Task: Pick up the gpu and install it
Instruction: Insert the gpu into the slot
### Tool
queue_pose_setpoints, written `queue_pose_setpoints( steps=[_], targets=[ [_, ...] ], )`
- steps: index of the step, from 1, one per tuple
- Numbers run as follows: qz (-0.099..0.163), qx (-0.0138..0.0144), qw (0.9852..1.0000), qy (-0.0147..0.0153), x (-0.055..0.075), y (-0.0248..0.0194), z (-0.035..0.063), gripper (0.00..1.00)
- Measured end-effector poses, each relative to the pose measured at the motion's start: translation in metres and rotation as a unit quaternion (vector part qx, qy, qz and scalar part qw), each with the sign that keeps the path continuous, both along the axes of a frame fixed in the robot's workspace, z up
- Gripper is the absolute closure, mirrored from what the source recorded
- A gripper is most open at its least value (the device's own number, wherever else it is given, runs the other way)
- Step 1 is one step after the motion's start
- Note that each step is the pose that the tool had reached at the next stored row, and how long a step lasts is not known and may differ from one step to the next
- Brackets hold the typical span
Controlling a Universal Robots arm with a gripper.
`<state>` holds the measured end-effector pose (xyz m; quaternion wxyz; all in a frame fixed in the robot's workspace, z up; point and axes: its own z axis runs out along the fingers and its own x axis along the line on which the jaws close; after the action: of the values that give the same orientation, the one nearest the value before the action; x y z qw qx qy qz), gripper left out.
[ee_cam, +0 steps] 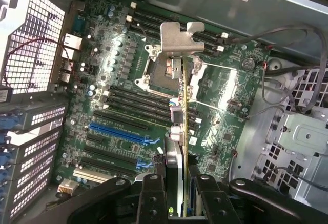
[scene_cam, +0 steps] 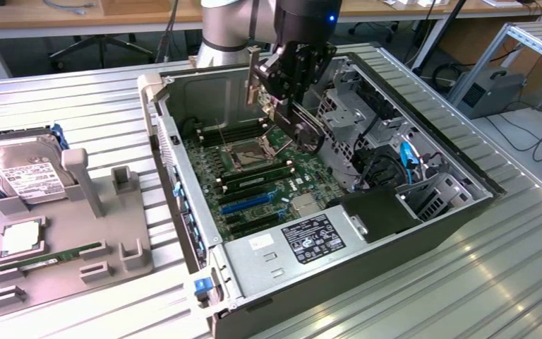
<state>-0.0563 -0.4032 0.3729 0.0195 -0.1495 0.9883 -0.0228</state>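
Claw (scene_cam: 288, 74) pinching gpu (ee_cam: 179, 38), card edge-on btwn fingers (ee_cam: 154, 196), silver bracket at far end. Gpu held w/in open PC case (scene_cam: 422, 212), above motherboard (ee_cam: 118, 80) nr CPU socket (ee_cam: 161, 65). Hard drive (scene_cam: 22, 173) on grey tray (scene_cam: 64, 247), desk (scene_cam: 459, 282), exterior view's left.

One robot arm (scene_cam: 229, 28) carries one gripper (scene_cam: 282, 90) with two fingers (ee_cam: 154, 193). There is one gpu (ee_cam: 180, 42) and one open computer case (scene_cam: 440, 226) in the middle of the exterior view. Inside the case are one motherboard (scene_cam: 295, 173), one CPU socket (scene_cam: 250, 152), one long blue slot (scene_cam: 248, 205) and one power supply (scene_cam: 257, 260) bearing one label (scene_cam: 313, 240). At the exterior view's left stands one grey holder (scene_cam: 64, 272), with one hard drive (scene_cam: 22, 169) at its upper end and one green RAM stick (scene_cam: 59, 256) lower down. One blue cable (scene_cam: 405, 159) shows in the case's right half.
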Motion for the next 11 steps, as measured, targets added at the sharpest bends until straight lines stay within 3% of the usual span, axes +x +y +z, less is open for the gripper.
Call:
queue_pose_setpoints(
  steps=[11],
  targets=[
    [0.015,0.0,0.9999,0.0,0.0001,0.0,-0.0001,0.73]
  ],
)
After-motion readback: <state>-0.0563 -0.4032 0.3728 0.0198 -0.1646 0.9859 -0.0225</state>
